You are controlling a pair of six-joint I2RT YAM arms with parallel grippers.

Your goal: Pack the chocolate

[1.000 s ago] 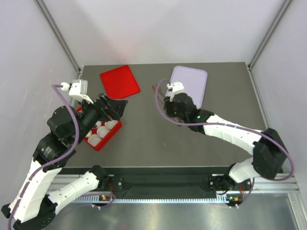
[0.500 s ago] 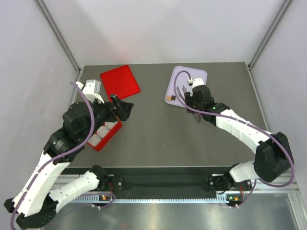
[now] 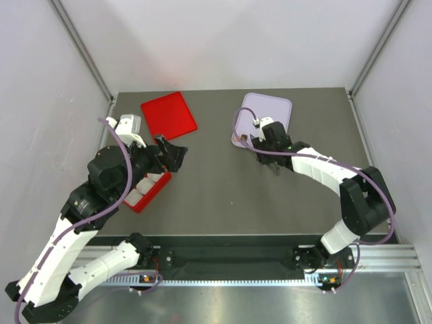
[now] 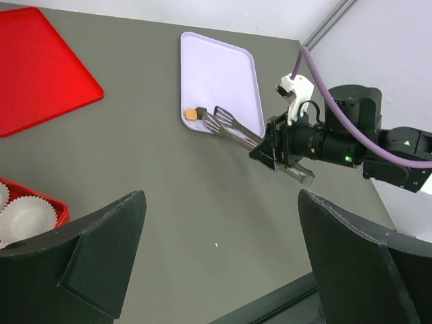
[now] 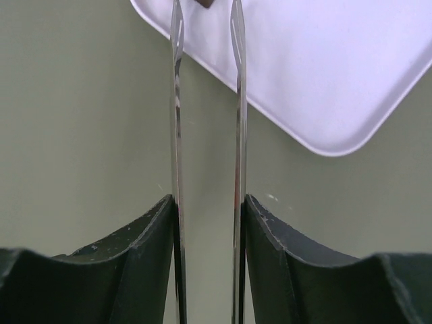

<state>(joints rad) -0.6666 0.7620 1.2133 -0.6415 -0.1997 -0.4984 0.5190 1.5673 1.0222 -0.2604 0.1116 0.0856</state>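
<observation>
Across the top view spreads the grey table (image 3: pixel 223 196), with the red lid (image 3: pixel 169 115) upper left and the lavender tray (image 3: pixel 273 111) upper centre. The tray is bare except for the chocolate (image 4: pixel 192 115) at its lower-left corner. Left of centre, the red box (image 3: pixel 154 192) of paper cups (image 4: pixel 27 216) sits beneath the wide-open left gripper (image 4: pixel 221 199); the few cups showing look empty. The right gripper (image 5: pixel 207 209) clamps the tongs (image 4: pixel 236 131), whose blades are spread, tips just short of the chocolate and not pinching it. Grasping, carrying and lidding seem left to do.
</observation>
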